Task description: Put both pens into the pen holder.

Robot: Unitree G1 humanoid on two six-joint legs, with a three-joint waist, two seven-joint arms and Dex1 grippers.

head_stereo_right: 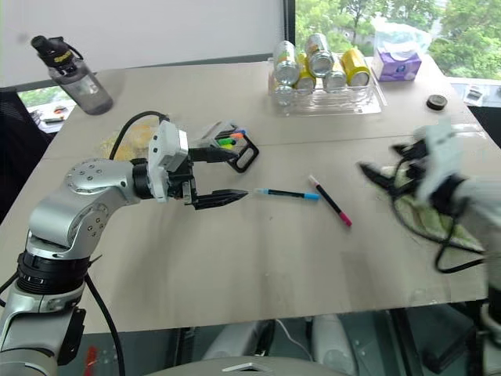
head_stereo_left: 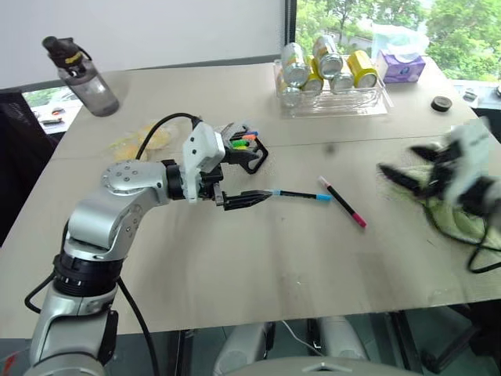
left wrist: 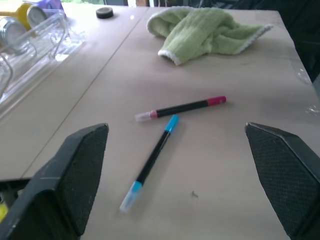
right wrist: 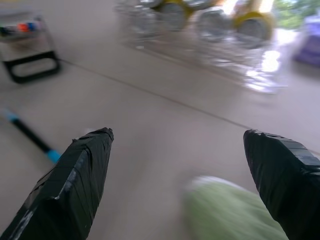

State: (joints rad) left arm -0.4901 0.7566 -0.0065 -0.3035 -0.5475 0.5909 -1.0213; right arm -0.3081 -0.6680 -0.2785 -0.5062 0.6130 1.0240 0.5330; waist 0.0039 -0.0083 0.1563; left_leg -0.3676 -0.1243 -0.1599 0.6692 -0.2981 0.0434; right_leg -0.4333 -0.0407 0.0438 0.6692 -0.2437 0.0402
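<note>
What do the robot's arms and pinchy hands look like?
The left arm is made of rounded silver-grey shells with black rings at the joints. A white blocky wrist has a black cable looping out of it. The left gripper has two pointed black fingers with a fine bumpy texture inside. The right gripper has the same black fingers, and its wrist looks white too.

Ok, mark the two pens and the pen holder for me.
Blue-capped pen (head_stereo_left: 296, 194): left eye view, middle of its black body.
Pink-ended pen (head_stereo_left: 342, 202): left eye view, middle of its black body.
Pen holder (head_stereo_right: 245, 152): right eye view, on its black loop stand.
</note>
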